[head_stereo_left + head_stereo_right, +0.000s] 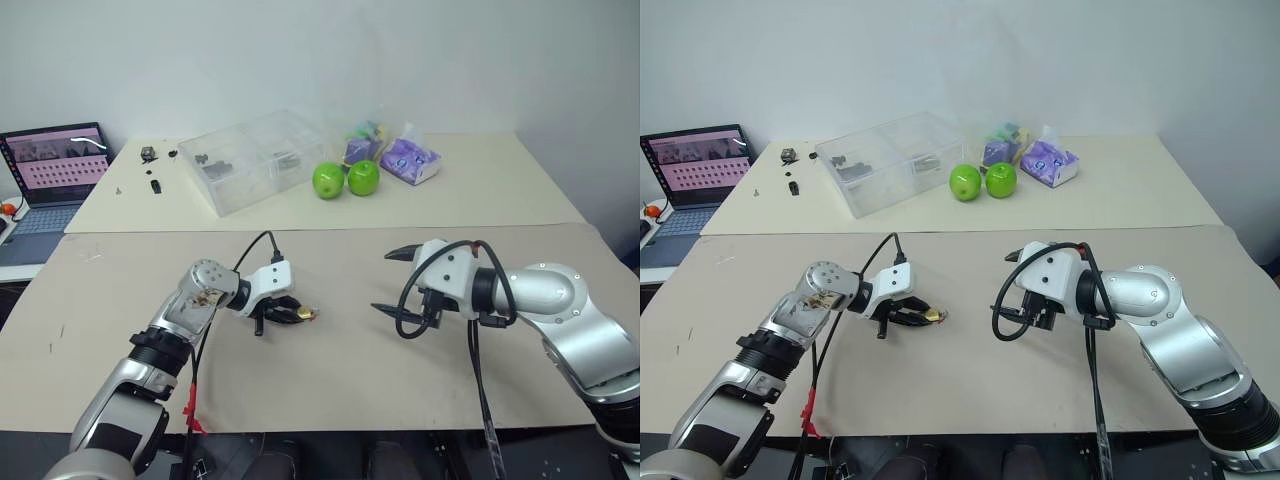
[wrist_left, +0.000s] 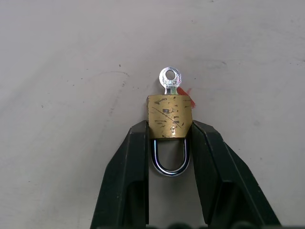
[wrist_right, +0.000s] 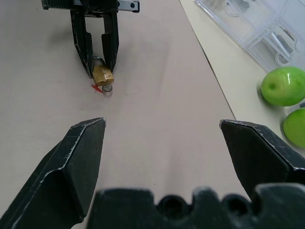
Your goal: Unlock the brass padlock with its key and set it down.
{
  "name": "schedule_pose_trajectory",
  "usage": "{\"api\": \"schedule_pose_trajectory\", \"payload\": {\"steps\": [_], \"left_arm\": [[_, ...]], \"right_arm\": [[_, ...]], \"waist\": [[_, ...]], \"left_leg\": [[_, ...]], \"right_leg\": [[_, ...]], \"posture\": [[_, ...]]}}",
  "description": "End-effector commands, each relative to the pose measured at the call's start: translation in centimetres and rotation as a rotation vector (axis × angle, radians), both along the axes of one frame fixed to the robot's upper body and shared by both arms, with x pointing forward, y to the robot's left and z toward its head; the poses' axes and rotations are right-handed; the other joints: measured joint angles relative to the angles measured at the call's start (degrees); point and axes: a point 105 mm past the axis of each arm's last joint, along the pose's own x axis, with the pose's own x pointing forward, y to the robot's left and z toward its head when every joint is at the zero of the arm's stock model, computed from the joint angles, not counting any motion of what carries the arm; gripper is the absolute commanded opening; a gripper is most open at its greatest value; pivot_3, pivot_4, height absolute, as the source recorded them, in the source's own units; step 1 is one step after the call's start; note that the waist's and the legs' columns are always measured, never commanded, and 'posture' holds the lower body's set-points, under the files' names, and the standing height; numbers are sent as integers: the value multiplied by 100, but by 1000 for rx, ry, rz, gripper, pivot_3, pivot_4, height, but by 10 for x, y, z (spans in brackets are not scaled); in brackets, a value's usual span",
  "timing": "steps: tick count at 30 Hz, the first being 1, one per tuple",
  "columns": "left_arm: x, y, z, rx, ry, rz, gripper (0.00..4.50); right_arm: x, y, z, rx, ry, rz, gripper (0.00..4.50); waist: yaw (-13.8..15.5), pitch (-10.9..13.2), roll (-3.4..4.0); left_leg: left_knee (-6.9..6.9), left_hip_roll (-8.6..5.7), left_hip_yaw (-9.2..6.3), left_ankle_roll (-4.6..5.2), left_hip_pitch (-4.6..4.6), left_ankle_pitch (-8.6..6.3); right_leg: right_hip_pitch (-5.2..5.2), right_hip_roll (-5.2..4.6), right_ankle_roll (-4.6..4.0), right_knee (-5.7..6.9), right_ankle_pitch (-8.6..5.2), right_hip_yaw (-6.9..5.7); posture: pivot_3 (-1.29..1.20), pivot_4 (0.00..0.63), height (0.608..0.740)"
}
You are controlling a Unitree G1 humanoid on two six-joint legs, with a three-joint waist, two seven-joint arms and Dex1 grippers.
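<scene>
Left wrist view: scuffed brass padlock (image 2: 170, 117), silvery shackle toward wrist, key (image 2: 171, 80) in keyhole. Left gripper (image 2: 170, 136) clamped on padlock body, low over beige surface (image 1: 330, 370). Right gripper (image 1: 388, 282) raised, jaws wide apart.

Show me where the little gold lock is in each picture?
Left eye view: brass padlock between the left end effector's fingers, left of centre.
Right eye view: padlock, same grip.
Left wrist view: centre, key sticking out.
Right wrist view: upper left.
Shared landmark: the red fleck beside it.
</scene>
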Motion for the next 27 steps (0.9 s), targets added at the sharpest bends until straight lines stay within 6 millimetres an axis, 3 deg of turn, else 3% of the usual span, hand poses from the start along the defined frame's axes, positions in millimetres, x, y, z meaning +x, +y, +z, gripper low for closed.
{"api": "schedule_pose_trajectory", "payload": {"steps": [1,11,12,13,14,17,27], "left_arm": [[2,-3,0,9,-24,-8,766],[3,-5,3,2,-30,-14,766],[3,-5,2,-1,-28,-12,1766],[4,-6,2,-2,-28,-11,1867],[4,-7,2,-1,-32,-12,2476],[3,-8,2,0,-34,-20,3398],[3,-15,3,-14,-29,-30,3398]], "right_arm": [[1,-2,17,-1,-76,-2,4500],[1,-2,16,-4,-80,-7,4500],[1,-2,16,-4,-80,-7,4500],[1,-2,16,-4,-80,-7,4500],[1,-2,16,-3,-80,-8,4500],[1,-2,16,-4,-81,-9,4500],[2,-4,16,-10,-86,-19,4500]], "waist": [[3,0,0],[6,0,0],[6,0,0],[7,0,0],[6,0,0],[5,0,0],[21,-1,1]], "left_leg": [[0,0,0,0,0,0],[1,0,0,0,0,0],[1,0,0,0,0,0],[1,-1,0,0,0,0],[1,0,0,0,0,0],[0,0,0,0,0,0],[0,-2,1,0,0,0]], "right_leg": [[0,0,0,0,0,0],[1,-1,0,0,0,0],[1,-1,0,0,0,0],[1,-1,0,0,0,-1],[1,0,0,0,0,-1],[1,-1,0,0,0,0],[1,-2,0,-1,0,-1]], "posture": [[0,150,740],[0,150,740],[0,150,740],[0,150,740],[0,150,740],[0,150,740],[0,150,740]]}}
